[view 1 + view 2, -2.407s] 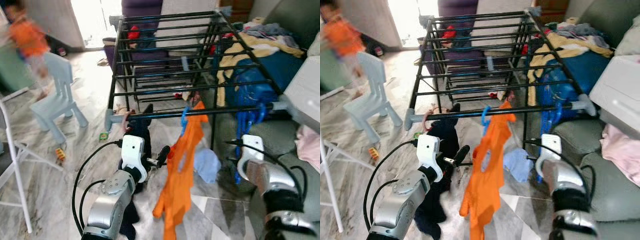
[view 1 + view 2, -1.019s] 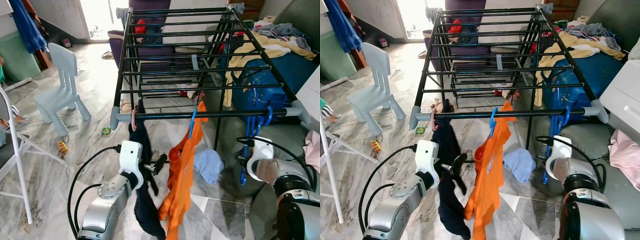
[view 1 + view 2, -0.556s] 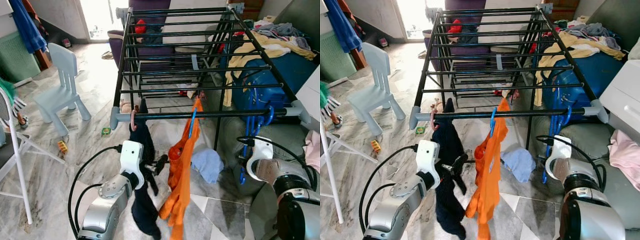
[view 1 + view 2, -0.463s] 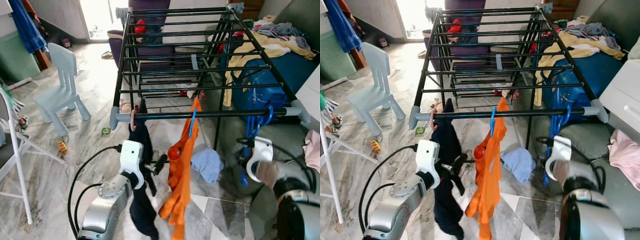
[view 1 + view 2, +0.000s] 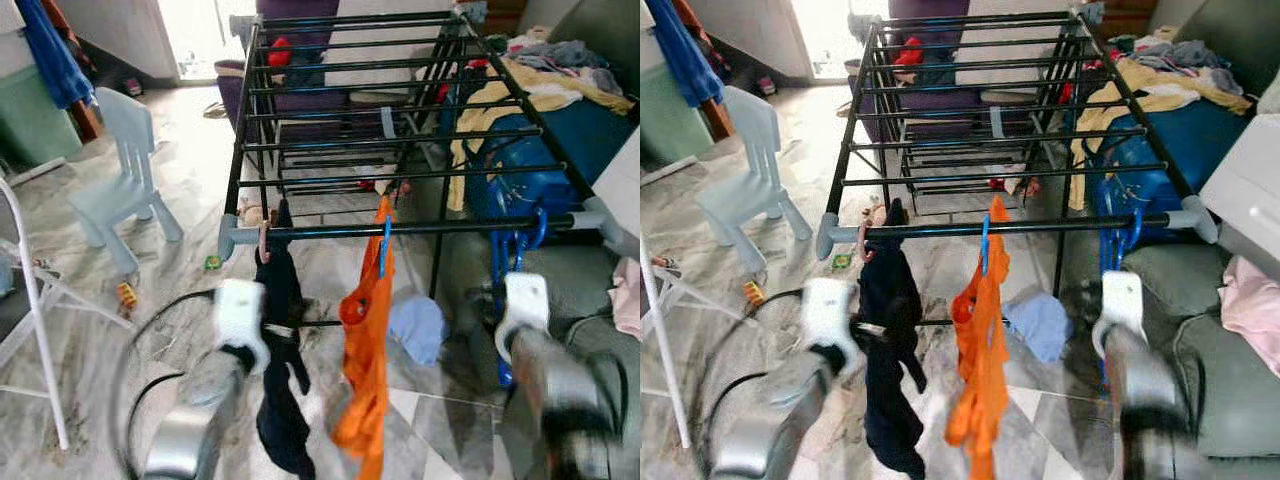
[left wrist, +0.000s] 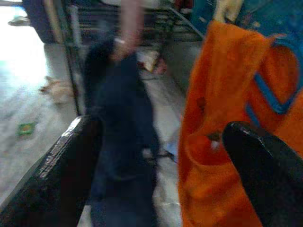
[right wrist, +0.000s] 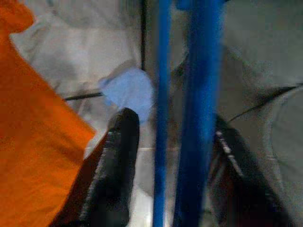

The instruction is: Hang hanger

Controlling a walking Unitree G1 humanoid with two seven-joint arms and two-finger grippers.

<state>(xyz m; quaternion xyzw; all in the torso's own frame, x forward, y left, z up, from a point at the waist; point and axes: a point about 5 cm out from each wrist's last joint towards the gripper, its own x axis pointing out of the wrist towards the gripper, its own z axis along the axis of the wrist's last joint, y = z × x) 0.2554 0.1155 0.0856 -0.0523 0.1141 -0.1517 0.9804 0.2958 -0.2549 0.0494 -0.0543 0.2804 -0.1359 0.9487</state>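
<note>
Hangers: one pink, carrying a dark garment, and one blue, carrying an orange garment, both hooked on the front bar of the black drying rack. Further blue hangers hang at the bar's right end, just ahead of the right gripper, whose fingers stand spread to either side of them without closing. Left gripper: fingers wide apart, empty, near the dark garment. Pale blue child's chair on the marble floor, to the left. Both arms blurred.
</note>
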